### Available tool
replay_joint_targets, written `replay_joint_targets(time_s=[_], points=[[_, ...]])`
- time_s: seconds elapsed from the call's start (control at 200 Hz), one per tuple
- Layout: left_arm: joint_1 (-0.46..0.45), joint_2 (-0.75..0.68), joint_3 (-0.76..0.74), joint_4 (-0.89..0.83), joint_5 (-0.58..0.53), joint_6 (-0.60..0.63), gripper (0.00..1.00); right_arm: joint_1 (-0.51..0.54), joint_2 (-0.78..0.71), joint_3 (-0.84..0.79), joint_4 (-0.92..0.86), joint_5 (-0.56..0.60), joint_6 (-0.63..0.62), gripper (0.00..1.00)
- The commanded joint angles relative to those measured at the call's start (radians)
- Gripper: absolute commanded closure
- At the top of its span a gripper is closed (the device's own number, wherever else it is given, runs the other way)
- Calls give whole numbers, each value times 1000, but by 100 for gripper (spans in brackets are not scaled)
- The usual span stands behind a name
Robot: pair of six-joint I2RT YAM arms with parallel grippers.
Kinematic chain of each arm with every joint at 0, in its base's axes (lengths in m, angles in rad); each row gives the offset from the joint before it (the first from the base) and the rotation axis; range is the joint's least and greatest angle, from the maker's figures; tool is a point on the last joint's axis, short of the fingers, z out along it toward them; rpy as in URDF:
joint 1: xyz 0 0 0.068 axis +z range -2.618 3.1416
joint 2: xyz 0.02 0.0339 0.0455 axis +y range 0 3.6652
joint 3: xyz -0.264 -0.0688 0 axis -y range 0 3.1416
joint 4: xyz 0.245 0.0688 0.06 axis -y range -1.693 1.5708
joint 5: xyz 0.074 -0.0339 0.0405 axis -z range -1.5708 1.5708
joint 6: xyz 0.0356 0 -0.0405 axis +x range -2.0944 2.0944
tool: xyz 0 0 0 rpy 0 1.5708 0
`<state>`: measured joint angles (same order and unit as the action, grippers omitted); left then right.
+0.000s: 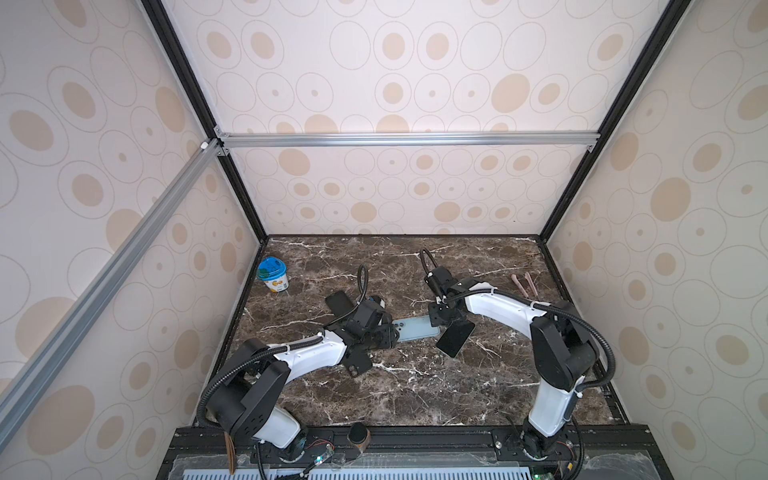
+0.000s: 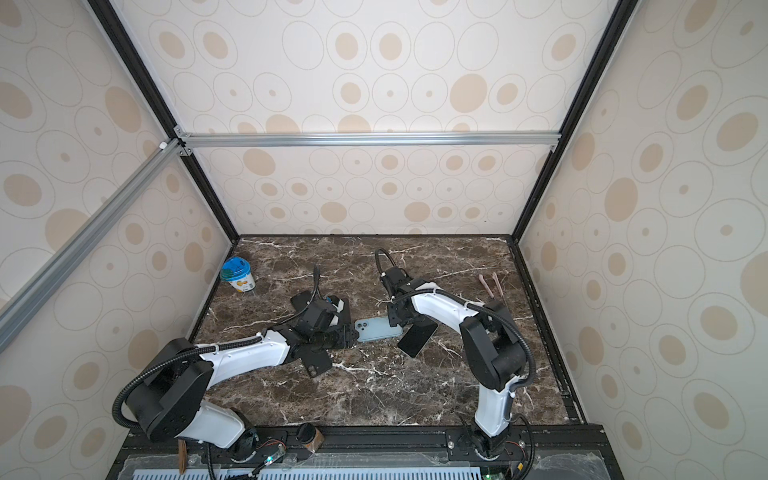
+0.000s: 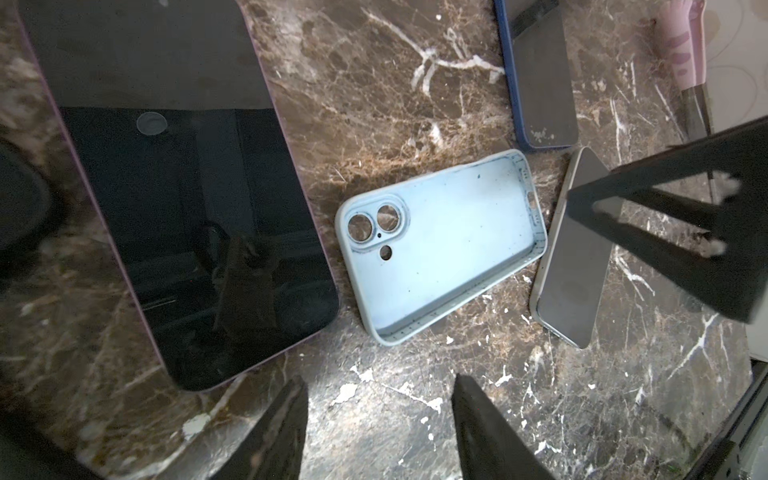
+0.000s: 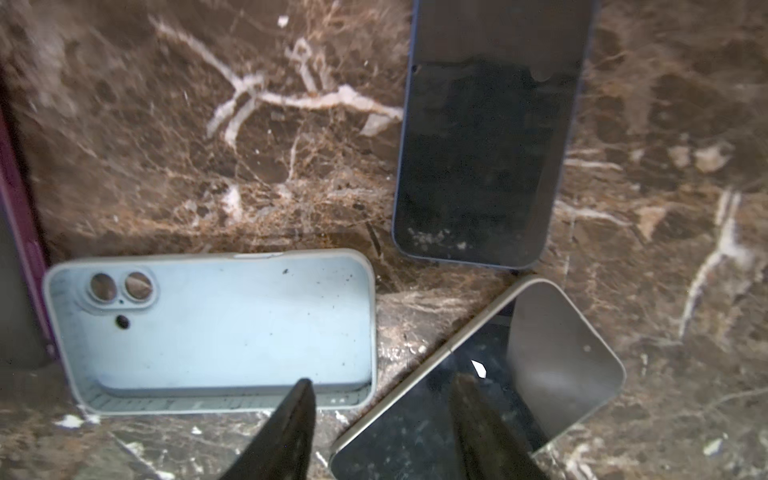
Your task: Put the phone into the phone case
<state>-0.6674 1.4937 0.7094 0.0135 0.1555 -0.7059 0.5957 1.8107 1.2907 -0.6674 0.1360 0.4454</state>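
R tool (image 4: 382, 432) spread, angled over phone (image 4: 561, 365)

no text, brand or number can be read anywhere. the small tub (image 1: 272, 275) at the upper left of the counter (image 1: 415, 395) carries orange printing, too small to make out.

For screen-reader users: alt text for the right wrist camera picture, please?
An empty light blue phone case lies open side up on a brown marble table, with a silver-edged phone screen up, angled beside it. The right gripper hangs open over the gap between them; a blue-edged phone lies nearby.
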Motion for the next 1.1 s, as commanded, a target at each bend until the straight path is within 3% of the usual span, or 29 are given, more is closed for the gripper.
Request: replay_joint_targets(time_s=[0.0,0.35,0.565,0.805,1.095], points=[[8,-14,39,-26,-32,39,39,-10,-50,-24,-76,65,-22,38],[7,-93,56,-127,-117,110,21,-102,-129,-167,-34,7,-13,23],[8,-152,40,-152,-156,121,10,-107,-122,-221,40,6,95,12],[7,-193,32,-172,-180,126,10,-106,-105,-260,114,8,188,10],[7,-209,14,-170,-191,129,10,-105,-64,-258,140,-7,217,9]])
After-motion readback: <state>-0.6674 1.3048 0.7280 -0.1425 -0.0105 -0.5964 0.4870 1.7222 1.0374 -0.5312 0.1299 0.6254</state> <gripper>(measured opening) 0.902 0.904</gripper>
